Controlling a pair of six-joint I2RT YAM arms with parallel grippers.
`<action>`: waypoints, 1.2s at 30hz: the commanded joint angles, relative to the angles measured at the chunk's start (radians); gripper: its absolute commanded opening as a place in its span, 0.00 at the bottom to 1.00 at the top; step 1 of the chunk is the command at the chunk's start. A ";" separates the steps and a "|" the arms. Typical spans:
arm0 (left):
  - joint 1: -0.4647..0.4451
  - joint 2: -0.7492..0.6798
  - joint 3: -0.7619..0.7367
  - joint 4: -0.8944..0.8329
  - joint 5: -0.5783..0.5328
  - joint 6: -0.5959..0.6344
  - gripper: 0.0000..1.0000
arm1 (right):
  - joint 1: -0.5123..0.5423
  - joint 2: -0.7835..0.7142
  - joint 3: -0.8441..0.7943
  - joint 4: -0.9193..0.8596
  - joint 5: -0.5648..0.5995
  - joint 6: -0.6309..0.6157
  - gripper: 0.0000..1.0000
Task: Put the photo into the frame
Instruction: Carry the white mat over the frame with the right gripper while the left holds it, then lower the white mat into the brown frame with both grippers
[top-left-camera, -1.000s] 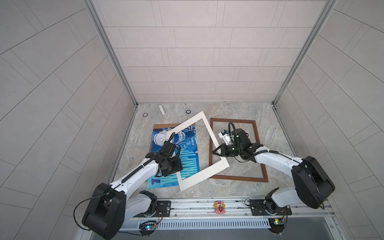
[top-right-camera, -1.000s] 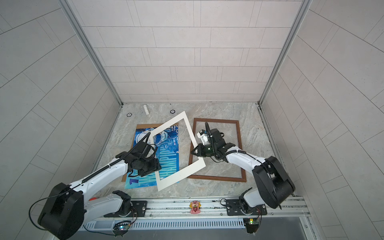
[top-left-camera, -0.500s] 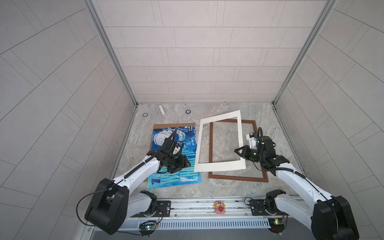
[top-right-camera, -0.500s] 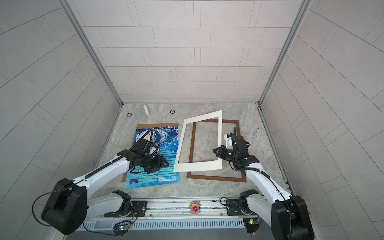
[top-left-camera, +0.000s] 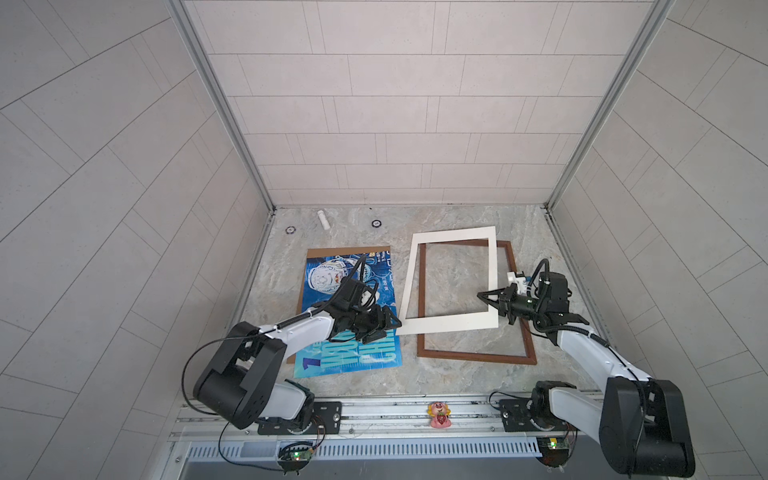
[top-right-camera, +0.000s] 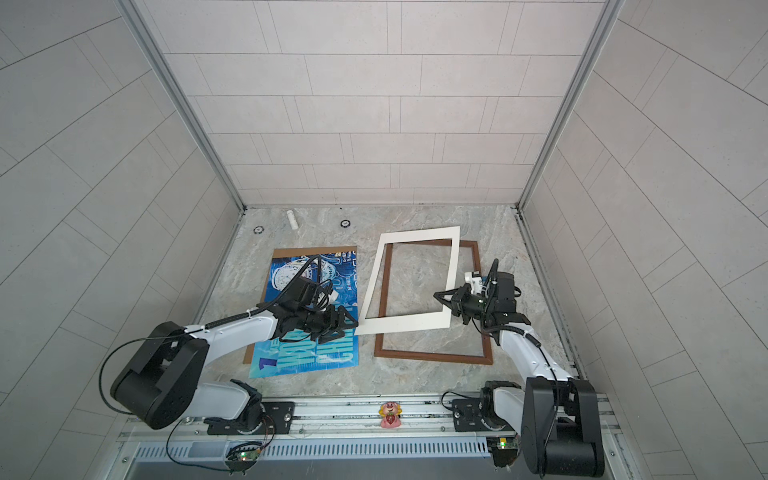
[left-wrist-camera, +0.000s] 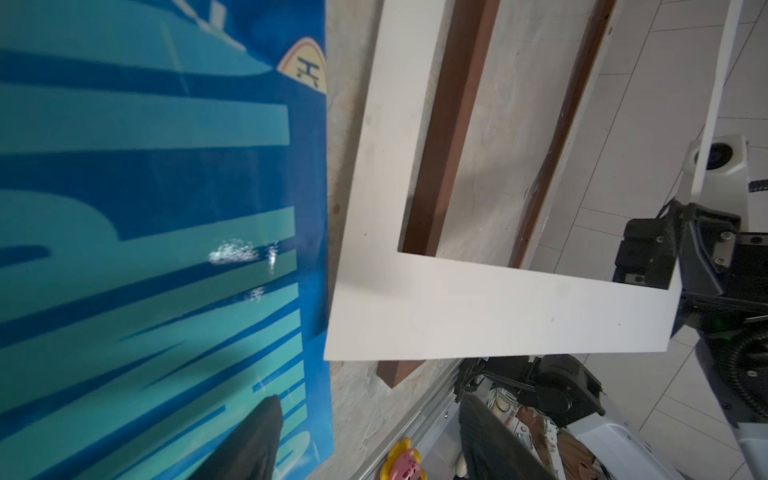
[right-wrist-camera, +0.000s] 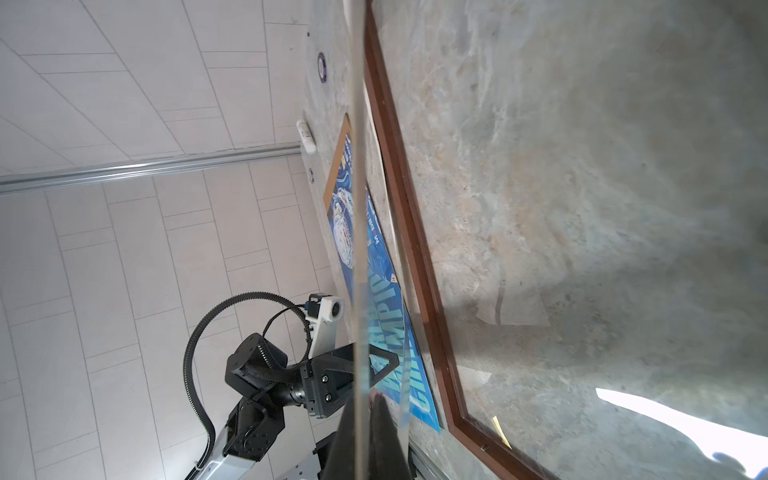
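From my station I see the frame (top-left-camera: 476, 356) lying flat on the marbled table (top-left-camera: 457, 382), and I place everything else by it. The photo (top-left-camera: 353, 359) is not in it. It lies face up to the left of the frame, near its left rail but apart from it. It rests on a brown backing board (top-left-camera: 328, 251), whose edge shows at the far end and on the side away from the frame. Over the frame hangs a white mat (top-left-camera: 449, 324), skewed against it. The mat's far edge juts past the frame's far rail, and its near left corner sticks out beyond the left rail toward the photo. My right gripper (top-left-camera: 494, 305) is clamped on that mat at its near right corner, above the frame's right side. My left gripper (top-left-camera: 384, 326) stands left of the frame, above the photo, with its jaws spread wide and nothing between them. Its tips are just beside the mat's protruding corner, which the left wrist view shows ahead of the parted fingers. Whether they touch it I cannot tell.
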 joint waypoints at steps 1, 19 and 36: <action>-0.007 0.027 -0.010 0.080 0.028 -0.010 0.74 | 0.000 0.028 -0.053 0.441 -0.083 0.356 0.00; -0.004 0.097 -0.080 0.534 0.127 -0.206 0.74 | 0.085 -0.017 -0.037 0.305 -0.125 0.270 0.00; 0.018 -0.014 -0.042 0.312 0.056 -0.157 0.26 | 0.049 -0.007 0.027 -0.448 0.027 -0.433 0.24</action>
